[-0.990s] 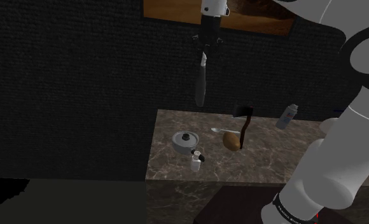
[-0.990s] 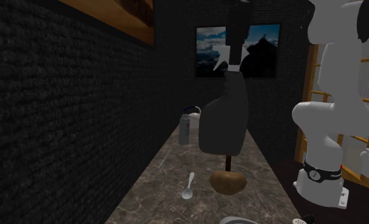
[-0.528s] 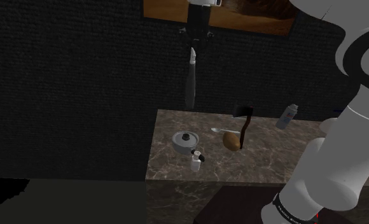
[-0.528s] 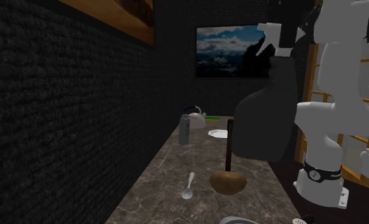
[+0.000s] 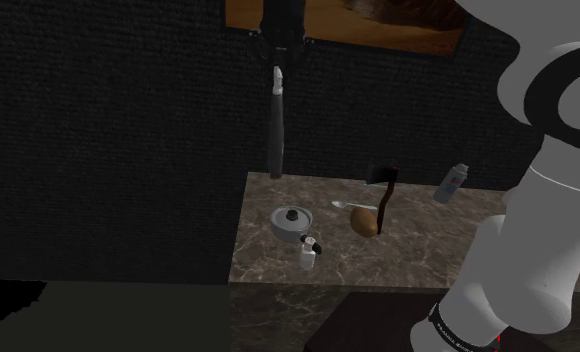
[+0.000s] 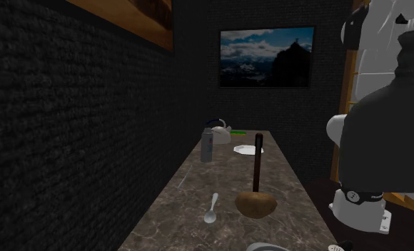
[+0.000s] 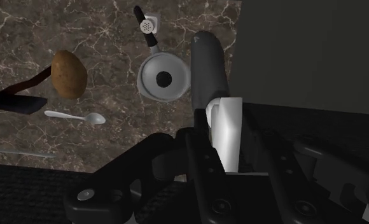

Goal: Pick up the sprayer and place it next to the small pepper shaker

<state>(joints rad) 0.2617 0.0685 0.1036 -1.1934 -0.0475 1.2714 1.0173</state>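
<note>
The sprayer (image 5: pixel 275 125), a dark grey bottle with a white head, hangs upright high above the far left corner of the marble counter (image 5: pixel 418 255). My gripper (image 5: pixel 283 42) is shut on its head from above. In the wrist view the white head sits clasped between the fingers of the gripper (image 7: pixel 228 153), and the sprayer body (image 7: pixel 207 67) points down beside the pot. The small white pepper shaker (image 5: pixel 308 258) stands near the counter's front left, just in front of the pot (image 5: pixel 293 220); the shaker (image 7: pixel 149 25) also appears in the wrist view. Close to the second exterior camera the sprayer (image 6: pixel 384 135) looms dark.
A potato (image 5: pixel 364 222), a black-handled tool (image 5: pixel 382 188), a spoon (image 5: pixel 343 203) and a spray can (image 5: pixel 451 183) lie further along the counter. A kettle (image 6: pixel 220 130) and plate (image 6: pixel 247 150) stand at its far end. A dark brick wall (image 5: pixel 128 130) runs behind, with a framed picture above.
My gripper has carried the sprayer toward the shoulder view's left, from above the pot's far side to the counter's corner. In the second exterior view it swung right, nearer the camera.
</note>
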